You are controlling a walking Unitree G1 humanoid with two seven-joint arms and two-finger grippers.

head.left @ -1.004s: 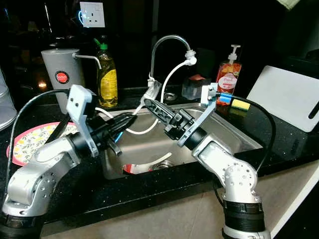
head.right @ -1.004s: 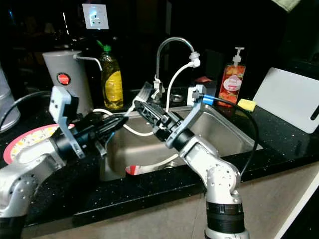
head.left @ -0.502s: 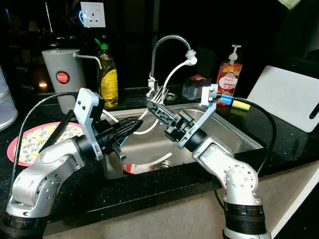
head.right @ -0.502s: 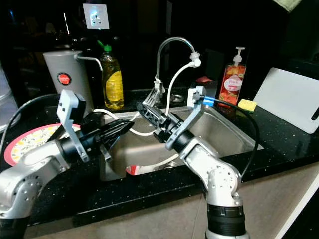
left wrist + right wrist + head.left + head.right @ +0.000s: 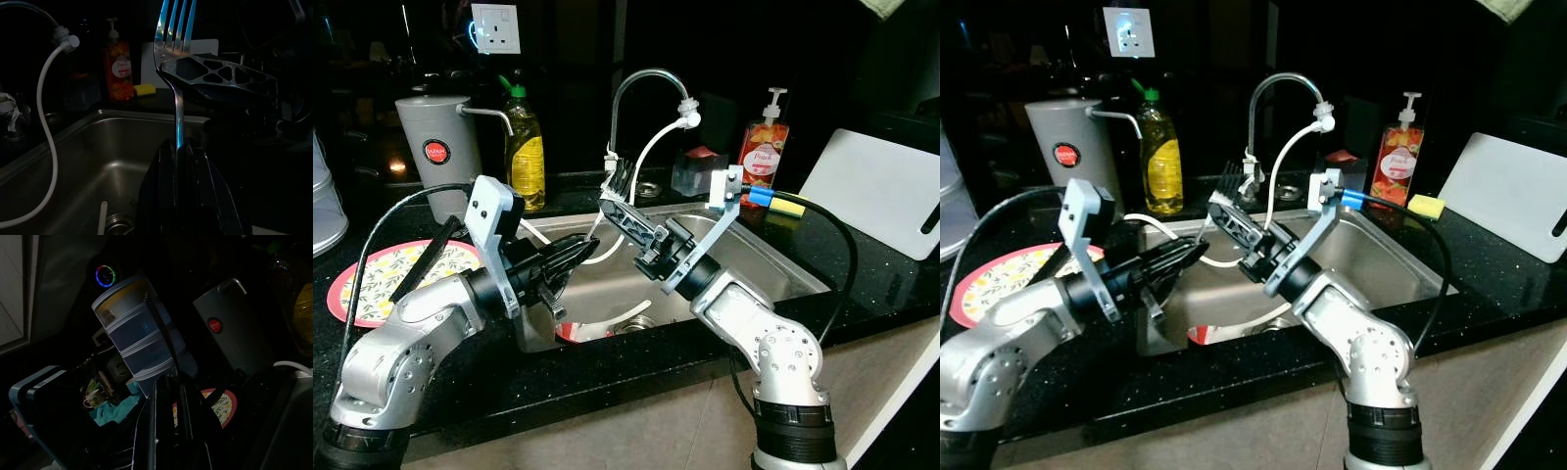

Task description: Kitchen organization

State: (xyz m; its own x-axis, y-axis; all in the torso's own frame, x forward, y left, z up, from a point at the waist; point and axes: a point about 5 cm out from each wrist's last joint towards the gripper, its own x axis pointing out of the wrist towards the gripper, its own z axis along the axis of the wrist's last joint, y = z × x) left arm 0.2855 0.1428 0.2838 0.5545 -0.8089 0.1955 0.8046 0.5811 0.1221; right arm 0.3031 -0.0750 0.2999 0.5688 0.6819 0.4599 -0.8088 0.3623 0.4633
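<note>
jaws of both grippers meet over the stainless steel sink (image 5: 773, 264): the left gripper (image 5: 570, 253) pinches the handle of a silver metal fork (image 5: 177, 73), while the right gripper (image 5: 615, 201) clamps its neck just below the upright tines. this looks like a hand-to-hand transfer of the fork. next, one gripper must let go while the other holds firm, or the fork drops into the sink. both silver arms reach inward from the black worktop (image 5: 862, 264), elbows bent, wrists angled together.

plate (image 5: 374, 277): pink rim, yellow floral | soap bottle (image 5: 762, 149): orange | sponge (image 5: 788, 207): yellow | counter (image 5: 862, 264): black speckled
</note>
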